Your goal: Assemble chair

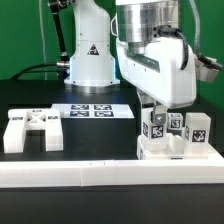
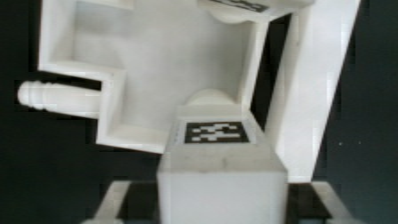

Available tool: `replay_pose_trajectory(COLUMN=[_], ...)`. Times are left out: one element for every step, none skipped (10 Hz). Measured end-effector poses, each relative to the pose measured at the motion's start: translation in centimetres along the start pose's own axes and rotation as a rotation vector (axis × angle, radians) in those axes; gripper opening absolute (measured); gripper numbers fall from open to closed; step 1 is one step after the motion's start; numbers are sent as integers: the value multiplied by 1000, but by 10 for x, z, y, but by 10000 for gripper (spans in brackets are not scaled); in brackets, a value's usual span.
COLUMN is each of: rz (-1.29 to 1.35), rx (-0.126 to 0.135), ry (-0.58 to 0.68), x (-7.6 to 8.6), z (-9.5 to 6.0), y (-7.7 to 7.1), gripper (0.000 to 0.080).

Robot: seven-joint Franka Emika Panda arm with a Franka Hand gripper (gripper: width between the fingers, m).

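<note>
The partly joined chair (image 1: 176,140) stands at the exterior view's right, against the border frame, with several tagged blocky tops showing. My gripper (image 1: 153,118) reaches down onto its left end. In the wrist view my gripper (image 2: 217,208) is shut on a white blocky leg (image 2: 217,150) with a square tag on it; dark pads (image 2: 304,203) press on both of its sides. Beyond the leg lies a white chair panel (image 2: 151,70) with a round peg (image 2: 50,97) sticking out of one side. A separate white chair piece (image 1: 30,130) lies at the exterior view's left.
The marker board (image 1: 92,112) lies flat at the table's middle back. The long white border frame (image 1: 90,176) runs along the front edge. The arm's base (image 1: 90,60) stands behind the marker board, with cables beside it.
</note>
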State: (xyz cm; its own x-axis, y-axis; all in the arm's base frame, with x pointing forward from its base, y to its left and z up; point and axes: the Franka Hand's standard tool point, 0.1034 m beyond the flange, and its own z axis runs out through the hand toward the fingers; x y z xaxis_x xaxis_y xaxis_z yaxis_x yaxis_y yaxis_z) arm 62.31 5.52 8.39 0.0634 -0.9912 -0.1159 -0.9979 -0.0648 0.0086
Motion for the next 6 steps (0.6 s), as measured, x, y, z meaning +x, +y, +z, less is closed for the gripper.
replay_pose_trajectory(rz=[42, 43, 4, -95, -117, -213], rx=[1, 1, 0, 0, 2, 1], ry=[0, 0, 0, 0, 0, 3], x=[0, 0, 0, 1, 0, -1], z=[0, 0, 0, -1, -2, -2], y=[0, 0, 0, -1, -1, -1], gripper=[291, 388, 388, 559, 559, 631])
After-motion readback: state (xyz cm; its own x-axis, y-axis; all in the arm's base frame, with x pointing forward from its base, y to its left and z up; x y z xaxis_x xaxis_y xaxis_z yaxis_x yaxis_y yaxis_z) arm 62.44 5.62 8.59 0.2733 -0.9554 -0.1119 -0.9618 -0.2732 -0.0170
